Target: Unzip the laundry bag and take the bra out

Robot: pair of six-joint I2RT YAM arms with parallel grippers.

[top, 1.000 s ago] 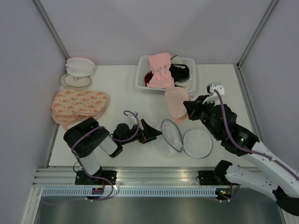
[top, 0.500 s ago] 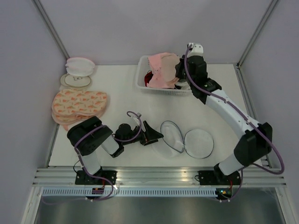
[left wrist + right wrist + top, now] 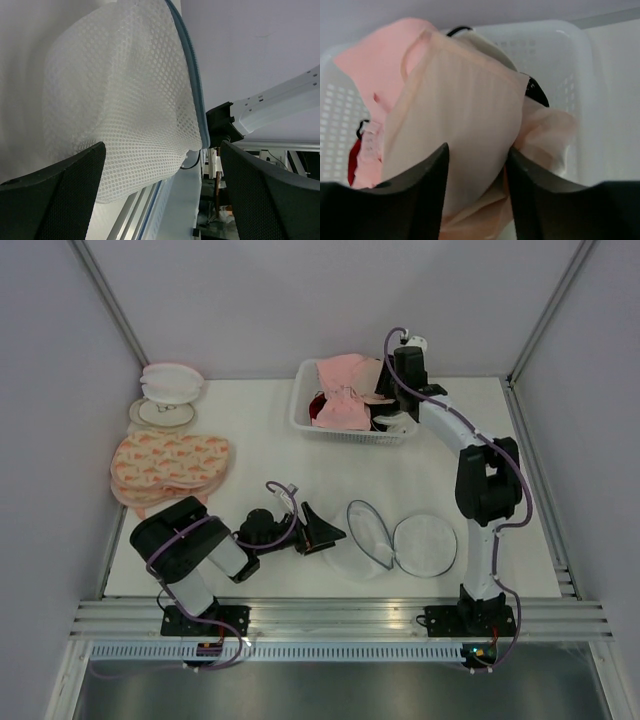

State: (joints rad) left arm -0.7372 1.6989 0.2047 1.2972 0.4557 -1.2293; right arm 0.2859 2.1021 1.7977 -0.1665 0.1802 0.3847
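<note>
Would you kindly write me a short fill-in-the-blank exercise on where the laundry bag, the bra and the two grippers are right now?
1. The laundry bag lies unzipped on the table in ___ round halves.
2. The bra sits under the open fingers of the right gripper, in the ___ basket.
3. The left gripper faces the laundry bag with its jaws ___.

Missing words: two; white; open.

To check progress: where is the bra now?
In the right wrist view the bra is in the white basket at the far edge, under the right gripper's open fingers.
</note>
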